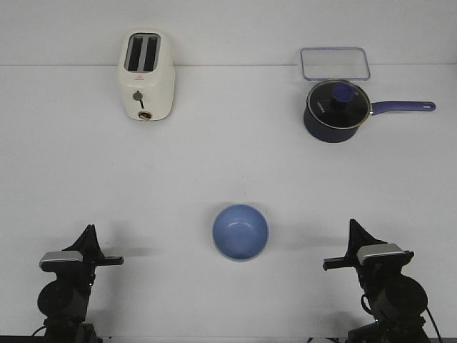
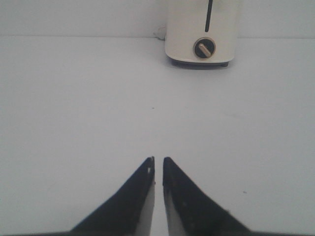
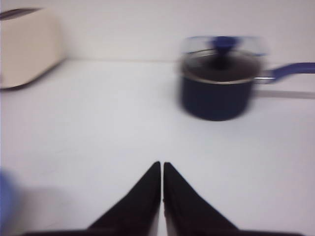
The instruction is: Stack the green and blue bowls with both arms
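Observation:
The periwinkle blue bowl (image 1: 240, 232) sits upright on the white table, near the front and midway between the two arms. A blue blur at the edge of the right wrist view (image 3: 6, 196) is its side. No separate green bowl shows in any view. My left gripper (image 1: 89, 229) is held above the table at the front left, well apart from the bowl. Its jaws stand nearly together with nothing between them (image 2: 158, 159). My right gripper (image 1: 352, 223) is moving at the front right, also apart from the bowl, jaws together and empty (image 3: 162, 163).
A cream toaster (image 1: 146, 75) stands at the back left and also shows in the left wrist view (image 2: 203, 32). A dark navy saucepan (image 1: 334, 111) with a glass lid and long handle stands at the back right. A clear rectangular lid (image 1: 334, 63) lies behind the saucepan.

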Tool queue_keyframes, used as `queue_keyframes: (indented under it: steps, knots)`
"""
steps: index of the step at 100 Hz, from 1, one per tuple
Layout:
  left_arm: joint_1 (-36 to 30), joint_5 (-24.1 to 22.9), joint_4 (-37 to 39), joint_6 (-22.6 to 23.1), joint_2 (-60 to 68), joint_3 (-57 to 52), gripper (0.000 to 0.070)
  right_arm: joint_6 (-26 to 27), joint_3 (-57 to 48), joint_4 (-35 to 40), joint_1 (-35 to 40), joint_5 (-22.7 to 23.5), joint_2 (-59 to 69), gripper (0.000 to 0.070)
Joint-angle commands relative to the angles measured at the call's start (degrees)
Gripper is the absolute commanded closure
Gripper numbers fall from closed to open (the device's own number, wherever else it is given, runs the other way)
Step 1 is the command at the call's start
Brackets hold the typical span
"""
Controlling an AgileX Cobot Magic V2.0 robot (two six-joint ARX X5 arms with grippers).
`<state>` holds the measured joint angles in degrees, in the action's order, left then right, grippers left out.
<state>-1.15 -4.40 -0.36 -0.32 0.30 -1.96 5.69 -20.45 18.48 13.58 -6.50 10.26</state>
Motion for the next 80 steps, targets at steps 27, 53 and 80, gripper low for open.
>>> queue_keyframes:
  steps: [27,53,80]
  knots:
    - [0.1,0.1,0.8,0.9,-0.1,1.2,0.0685,-3.5,18.4,-15.1,-12.1,8.0,-8.6,0.0694]
    - [0.1,0.1,0.8,0.9,-0.1,1.2,0.0685,-4.9,19.7,-12.6,-12.6,8.0,-10.2,0.0694]
    - [0.1,0.1,0.8,0.9,-0.1,1.2,0.0685,-4.0,19.7,-12.6,-12.5,8.0,-10.2,0.0694]
